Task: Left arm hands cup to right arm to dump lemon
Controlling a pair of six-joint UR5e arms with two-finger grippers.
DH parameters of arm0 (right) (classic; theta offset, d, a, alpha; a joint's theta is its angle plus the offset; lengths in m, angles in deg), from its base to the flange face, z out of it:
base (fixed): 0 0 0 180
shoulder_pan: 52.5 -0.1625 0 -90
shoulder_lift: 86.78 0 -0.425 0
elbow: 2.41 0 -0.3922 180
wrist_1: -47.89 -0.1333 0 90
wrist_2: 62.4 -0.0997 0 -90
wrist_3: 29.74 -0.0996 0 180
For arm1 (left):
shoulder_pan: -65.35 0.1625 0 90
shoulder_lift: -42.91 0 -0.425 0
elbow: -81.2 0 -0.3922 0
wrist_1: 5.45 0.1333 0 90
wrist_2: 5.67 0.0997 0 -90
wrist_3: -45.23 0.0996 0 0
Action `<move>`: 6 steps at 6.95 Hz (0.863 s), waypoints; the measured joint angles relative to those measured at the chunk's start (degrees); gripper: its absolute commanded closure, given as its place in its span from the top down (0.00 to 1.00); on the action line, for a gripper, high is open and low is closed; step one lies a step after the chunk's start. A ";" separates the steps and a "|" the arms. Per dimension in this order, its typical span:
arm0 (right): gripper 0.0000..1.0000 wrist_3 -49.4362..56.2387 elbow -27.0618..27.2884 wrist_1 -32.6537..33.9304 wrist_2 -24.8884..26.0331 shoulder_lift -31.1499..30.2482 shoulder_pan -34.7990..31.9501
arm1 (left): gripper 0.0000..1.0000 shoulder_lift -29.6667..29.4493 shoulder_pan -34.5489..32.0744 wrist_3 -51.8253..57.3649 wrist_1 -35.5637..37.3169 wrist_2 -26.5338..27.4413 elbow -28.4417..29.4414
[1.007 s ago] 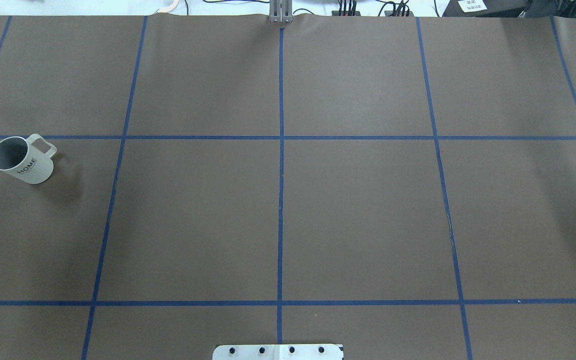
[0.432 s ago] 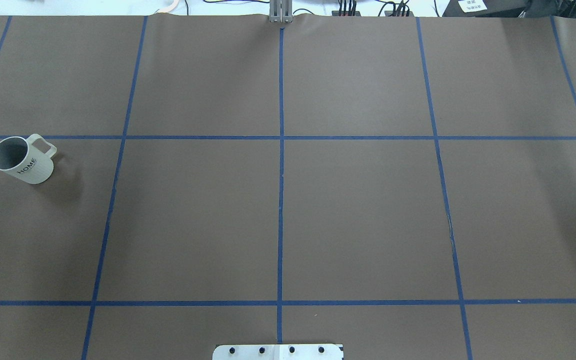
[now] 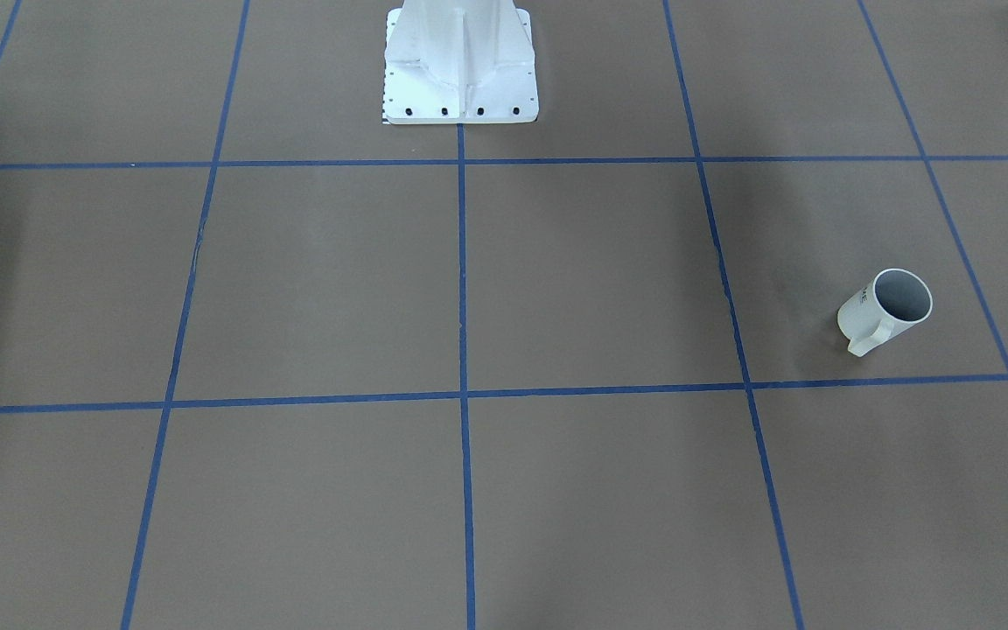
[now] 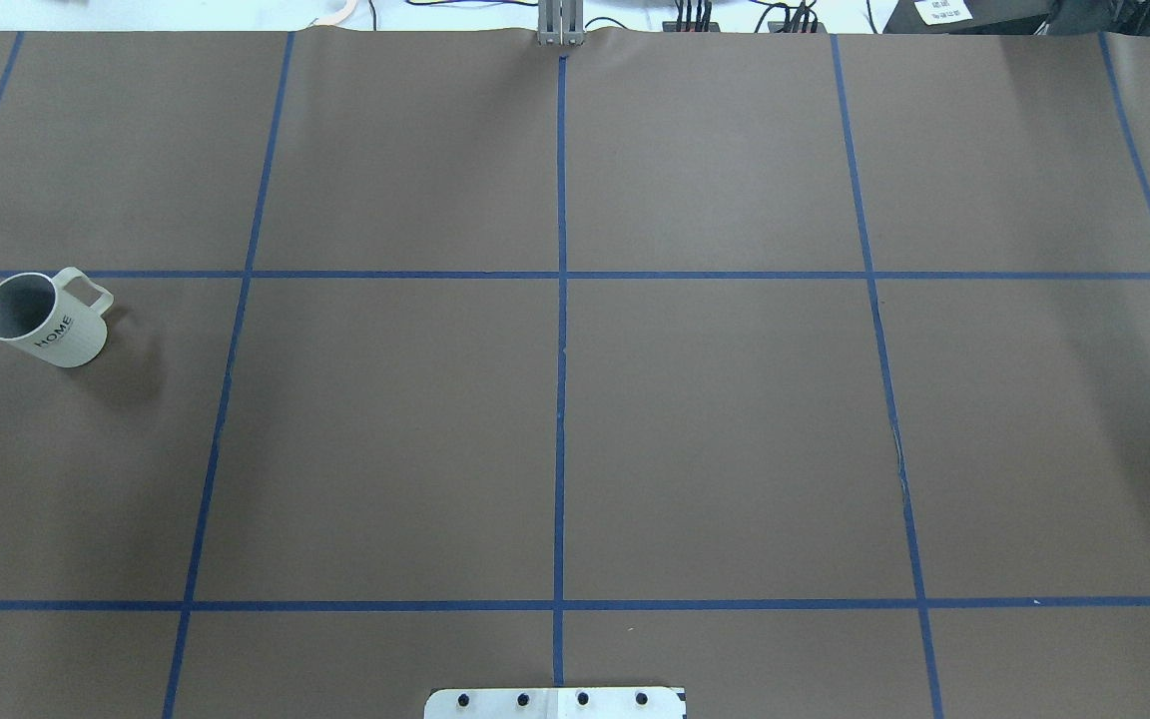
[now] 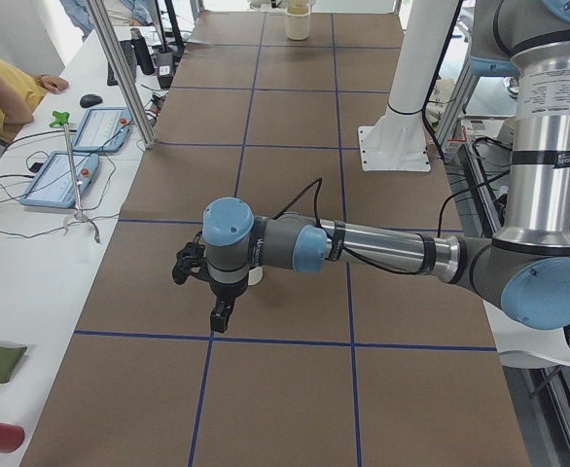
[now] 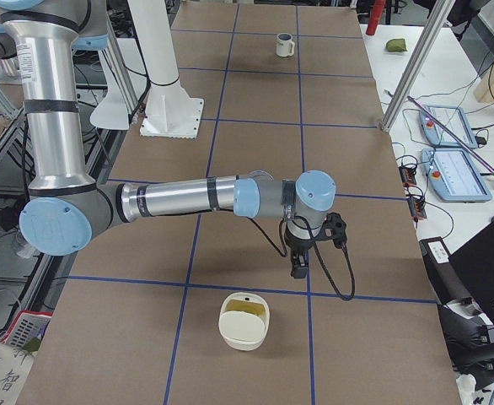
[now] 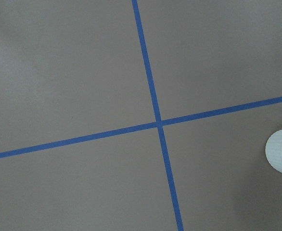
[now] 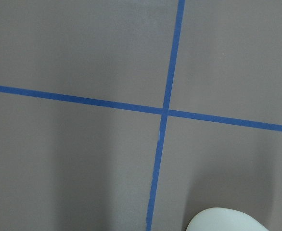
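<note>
The white "HOME" cup (image 4: 46,322) stands upright on the brown table at the far left, handle to the back right; what shows of its grey inside holds no lemon. It also shows in the front view (image 3: 885,311) and far off in the right side view (image 6: 285,44). No arm shows in the overhead or front views. In the left side view my left gripper (image 5: 222,313) hangs over the table, its wrist hiding most of the cup. In the right side view my right gripper (image 6: 299,267) hangs just behind a cream container (image 6: 245,321). I cannot tell either gripper's state.
The cream container holds something yellowish; it also shows in the left side view (image 5: 298,19). The white robot pedestal (image 3: 460,66) stands at the table's edge, midway along it. A side bench carries tablets (image 6: 453,173) and cables. An operator (image 5: 3,88) sits at the bench.
</note>
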 measured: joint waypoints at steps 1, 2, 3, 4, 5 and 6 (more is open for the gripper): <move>1.00 0.00 0.05 -2.07 -0.12 -0.87 0.00 | 1.00 0.01 0.00 0.00 0.00 0.00 -0.04; 1.00 0.00 0.05 -4.59 -0.26 -1.96 0.00 | 1.00 0.01 0.00 0.03 0.00 0.00 -0.06; 1.00 0.00 0.05 -6.40 -0.32 -2.81 0.00 | 1.00 0.02 0.00 0.04 -0.01 0.00 -0.06; 1.00 0.00 0.05 -7.18 -0.34 -3.18 0.00 | 1.00 0.01 0.00 0.03 0.00 0.00 -0.03; 1.00 0.00 0.05 -7.44 -0.35 -3.33 0.00 | 1.00 0.04 0.00 0.01 -0.03 0.00 0.00; 1.00 0.00 0.04 -7.52 -0.34 -3.36 0.00 | 1.00 0.07 0.00 0.03 -0.06 0.00 0.00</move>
